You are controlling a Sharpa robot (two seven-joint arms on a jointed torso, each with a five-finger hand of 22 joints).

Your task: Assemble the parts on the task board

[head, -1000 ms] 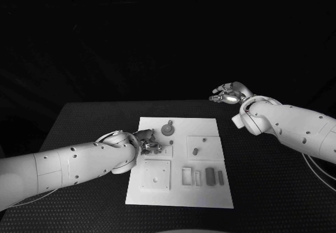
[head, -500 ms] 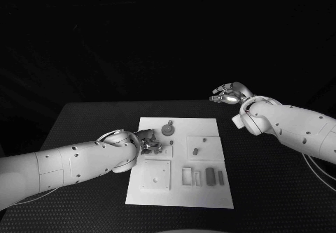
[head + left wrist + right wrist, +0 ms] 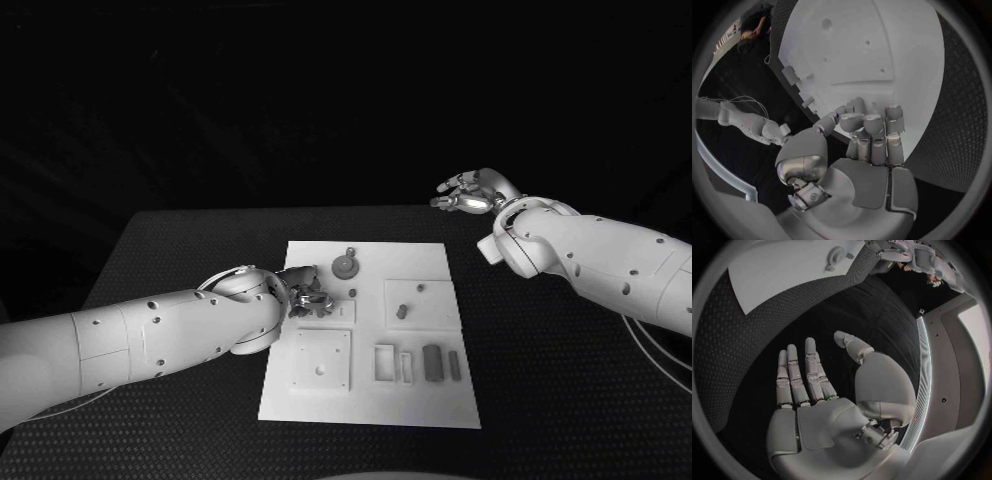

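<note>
The task board (image 3: 372, 335) lies in the middle of the table (image 3: 173, 260), its long sides running toward the near and far edges. A round grey part (image 3: 346, 267) sits near the board's far edge, a small one (image 3: 404, 311) stands in the square plate right of centre, and a few slim parts (image 3: 434, 366) lie in slots toward the near right corner.

The left hand (image 3: 304, 292) rests over the board's left edge, its fingers (image 3: 870, 125) curled in together; over the last second it has barely shifted, so the assembly seems stalled in a fine adjustment rather than advancing. Whether those fingers pinch a part cannot be told: they cover whatever lies beneath.

The right hand (image 3: 464, 192) hangs beyond the table's far right corner, unmoved, fingers (image 3: 804, 375) straight, apart and holding nothing.
</note>
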